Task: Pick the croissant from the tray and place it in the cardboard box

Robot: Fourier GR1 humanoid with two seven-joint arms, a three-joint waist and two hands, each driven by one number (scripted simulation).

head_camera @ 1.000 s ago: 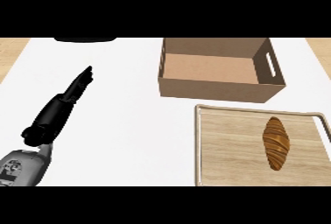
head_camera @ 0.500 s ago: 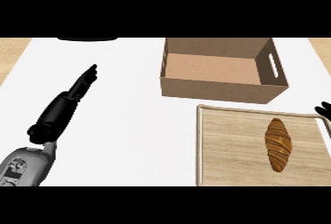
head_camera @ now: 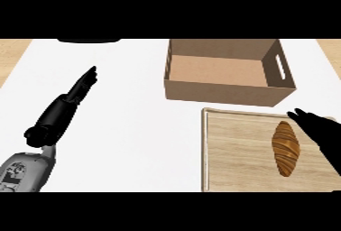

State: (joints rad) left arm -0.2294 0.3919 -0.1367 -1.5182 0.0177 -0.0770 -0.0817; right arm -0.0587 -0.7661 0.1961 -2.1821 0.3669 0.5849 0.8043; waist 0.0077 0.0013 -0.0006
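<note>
Legible text, labels, brands, numbers, signs: none. Small dark marks on the grey casing of the left forearm (head_camera: 21, 170), well to the left of and below the cardboard box (head_camera: 226, 93), are too indistinct to read as characters.

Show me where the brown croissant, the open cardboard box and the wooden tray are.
brown croissant (head_camera: 286, 148), head view, middle of its body.
open cardboard box (head_camera: 226, 94), head view, its near wall.
wooden tray (head_camera: 236, 153), head view, bare board left of croissant.
</note>
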